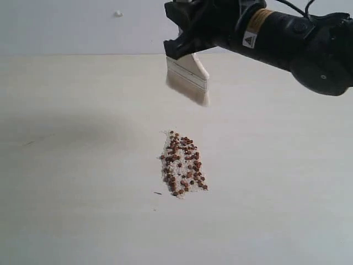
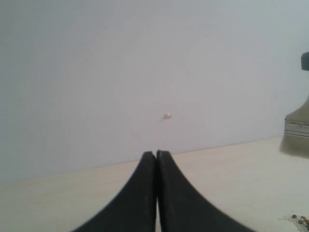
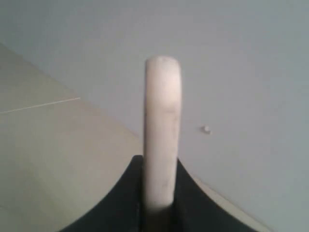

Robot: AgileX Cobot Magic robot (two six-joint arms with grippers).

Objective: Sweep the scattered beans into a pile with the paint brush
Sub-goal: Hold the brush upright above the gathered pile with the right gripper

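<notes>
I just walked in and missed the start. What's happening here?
The right gripper holds the paint brush in the air above the table, bristles down and clear of the beans. The beans lie spread in a loose, long patch, with nothing touching them. The left gripper is shut and empty.

Black warning-triangle sign (image 1: 249, 38) on a white sticker, on the right arm (image 1: 292, 36)

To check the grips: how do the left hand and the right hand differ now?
The left hand is shut on nothing; the right hand is shut on the paint brush. The exterior view shows the right hand, its brush apart from the beans; the left hand is absent there. Both are black.
</notes>
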